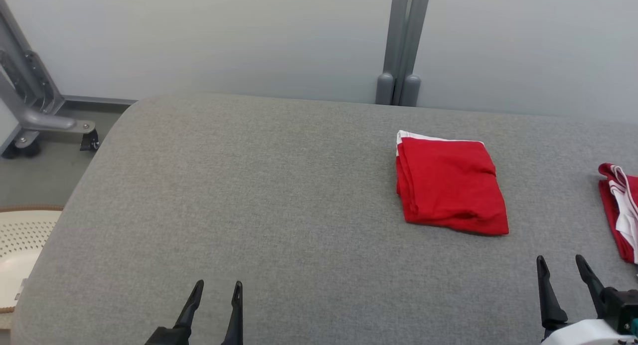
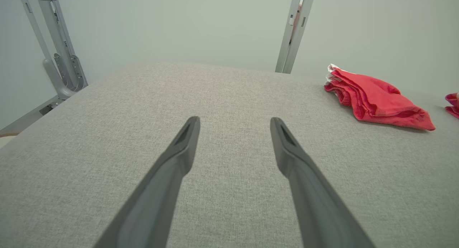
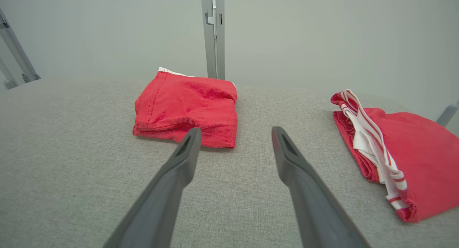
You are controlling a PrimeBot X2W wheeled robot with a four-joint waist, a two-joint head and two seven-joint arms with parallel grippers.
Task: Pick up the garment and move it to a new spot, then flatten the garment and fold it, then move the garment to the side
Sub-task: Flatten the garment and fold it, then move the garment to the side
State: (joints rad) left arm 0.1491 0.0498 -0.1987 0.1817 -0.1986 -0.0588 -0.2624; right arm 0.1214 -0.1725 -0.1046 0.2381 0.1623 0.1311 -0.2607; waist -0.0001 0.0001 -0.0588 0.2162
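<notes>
1. The left tool stands wide open and empty, its fingers apart over the grey surface.
2. The right tool is also spread wide and grips nothing.
3. The folded red garment lies flat on the surface ahead of the right tool and a little to its left, clear of its fingertips.
4. A second red garment, with white trim, lies near the right tool's right side.

So, left gripper and right gripper look identical: two long matte dark-grey fingers each, tapered, shallow slot near tips. Right wrist: white shell, black block, tiny teal bit.
</notes>
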